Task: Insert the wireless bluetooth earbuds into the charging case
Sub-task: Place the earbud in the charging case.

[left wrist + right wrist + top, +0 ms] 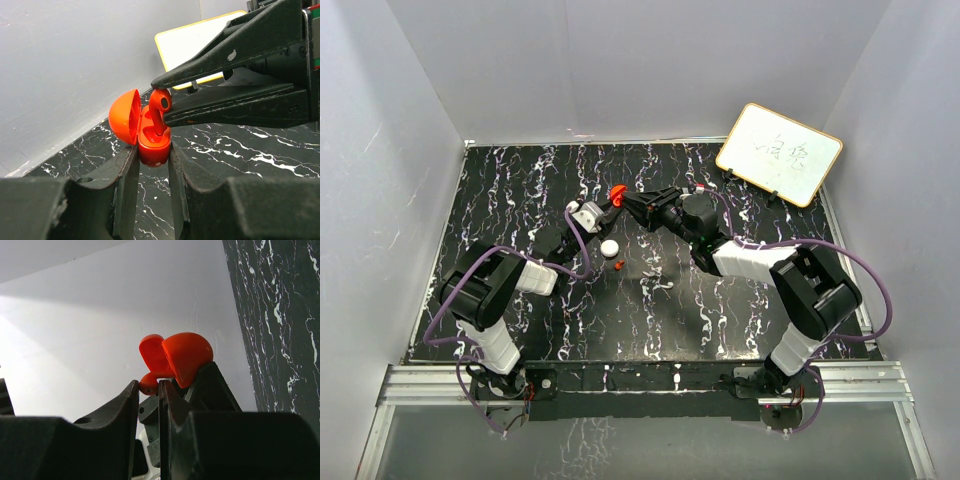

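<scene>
Left end effector [153, 152] and right end effector [162, 100] meet tip to tip above the far middle of the black marbled counter [650, 300], where a yellow-framed whiteboard [779, 153] leans at the far right corner. Left jaws are clamped on the base of the charging case [150, 142], held off the counter with its hinged lid swung open. A white disc [609, 247] lies nearer the arms. Right jaws pinch the head of one earbud [161, 102], its stem pointing down into the open case; the other earbud [619, 265] lies just beside the disc
</scene>
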`<action>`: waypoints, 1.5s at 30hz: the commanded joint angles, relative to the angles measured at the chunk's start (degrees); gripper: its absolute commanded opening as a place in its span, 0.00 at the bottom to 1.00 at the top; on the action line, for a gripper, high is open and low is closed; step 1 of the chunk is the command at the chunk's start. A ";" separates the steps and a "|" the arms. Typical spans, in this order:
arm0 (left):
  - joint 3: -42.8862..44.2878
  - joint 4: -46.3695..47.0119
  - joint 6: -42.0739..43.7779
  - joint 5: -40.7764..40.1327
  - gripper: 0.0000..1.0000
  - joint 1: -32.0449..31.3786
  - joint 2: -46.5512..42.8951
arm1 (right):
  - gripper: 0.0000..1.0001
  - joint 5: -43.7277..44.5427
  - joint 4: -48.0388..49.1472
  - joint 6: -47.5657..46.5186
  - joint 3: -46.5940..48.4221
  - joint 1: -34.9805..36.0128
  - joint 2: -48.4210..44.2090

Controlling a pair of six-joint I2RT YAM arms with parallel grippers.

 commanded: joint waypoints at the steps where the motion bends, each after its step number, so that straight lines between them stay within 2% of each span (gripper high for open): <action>1: -0.33 10.85 0.92 -0.22 0.00 -0.26 -2.96 | 0.00 2.45 -1.43 -0.87 0.38 0.06 -3.59; 22: 0.81 10.79 1.68 -1.43 0.00 -0.70 -2.22 | 0.00 2.54 -6.91 -1.71 2.27 0.15 -3.25; 33: 1.27 10.74 2.65 -2.18 0.00 -1.07 -1.75 | 0.16 2.43 -8.74 -1.11 3.13 0.67 -2.76; 41: 1.60 10.74 3.22 -2.58 0.00 -1.14 -1.30 | 0.26 2.35 -9.04 -0.67 3.35 0.99 -2.38; 45: 1.62 10.81 3.46 -2.69 0.00 -1.14 -1.34 | 0.27 2.76 -9.19 -0.44 2.89 1.02 -2.57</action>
